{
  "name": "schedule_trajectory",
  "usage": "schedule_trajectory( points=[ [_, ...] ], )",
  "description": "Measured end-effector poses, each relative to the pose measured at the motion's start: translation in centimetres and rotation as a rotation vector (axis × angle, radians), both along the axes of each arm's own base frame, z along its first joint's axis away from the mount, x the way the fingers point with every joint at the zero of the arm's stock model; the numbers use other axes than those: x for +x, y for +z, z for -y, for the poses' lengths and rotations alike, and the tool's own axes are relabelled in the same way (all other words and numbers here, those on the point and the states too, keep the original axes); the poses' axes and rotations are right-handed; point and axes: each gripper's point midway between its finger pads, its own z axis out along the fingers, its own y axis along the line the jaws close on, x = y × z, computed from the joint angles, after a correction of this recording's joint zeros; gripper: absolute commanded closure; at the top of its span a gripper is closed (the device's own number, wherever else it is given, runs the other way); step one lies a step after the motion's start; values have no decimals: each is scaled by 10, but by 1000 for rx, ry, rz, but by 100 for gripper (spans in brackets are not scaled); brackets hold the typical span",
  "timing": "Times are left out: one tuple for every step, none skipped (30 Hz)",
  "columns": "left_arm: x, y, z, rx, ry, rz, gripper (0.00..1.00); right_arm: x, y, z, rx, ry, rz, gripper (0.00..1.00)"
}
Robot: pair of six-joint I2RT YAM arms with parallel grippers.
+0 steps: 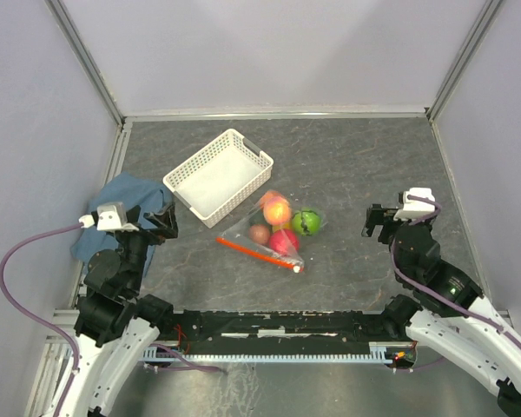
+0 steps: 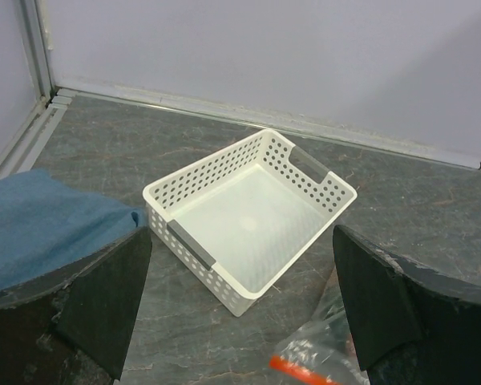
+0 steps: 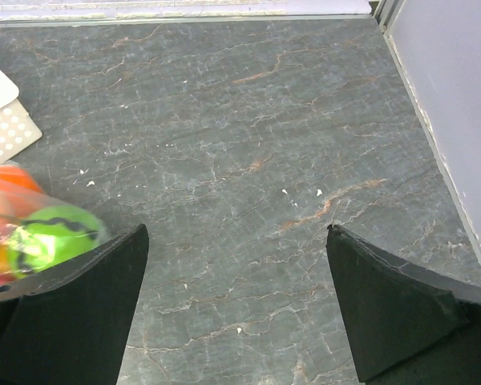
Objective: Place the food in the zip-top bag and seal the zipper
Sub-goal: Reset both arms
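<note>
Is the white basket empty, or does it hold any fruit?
Empty. The white basket shows only its bare floor; the fruits sit inside the zip-top bag beside it.

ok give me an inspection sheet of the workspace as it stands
surface: dark marbled table, no spills seen
job's things: zip-top bag lies mid-table, food inside it; zipper along its near edge, sealed or not cannot tell
clutter: empty white basket behind the bag; blue cloth at left edge
tools: left tool open, by the cloth; right tool open, right of the bag; neither touches the bag
cables: purple cable loops off each arm
surroundings: pale walls, metal frame at their foot
</note>
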Motion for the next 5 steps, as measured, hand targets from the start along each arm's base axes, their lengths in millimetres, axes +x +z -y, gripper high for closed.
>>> schedule_trajectory(
  points=[
    [0, 0, -1, 0, 3, 0, 0, 0, 0, 0, 0, -2, 1, 1],
    [0, 0, -1, 0, 4, 0, 0, 0, 0, 0, 1, -2, 2, 1],
    [0, 0, -1, 0, 5, 0, 1, 0, 1, 0, 1, -2, 3, 1],
    [0, 0, -1, 1, 3, 0, 1, 0, 1, 0, 2, -2, 4, 1],
    [0, 0, -1, 1, 2, 0, 1, 0, 1, 0, 2, -2, 4, 1]
  ],
)
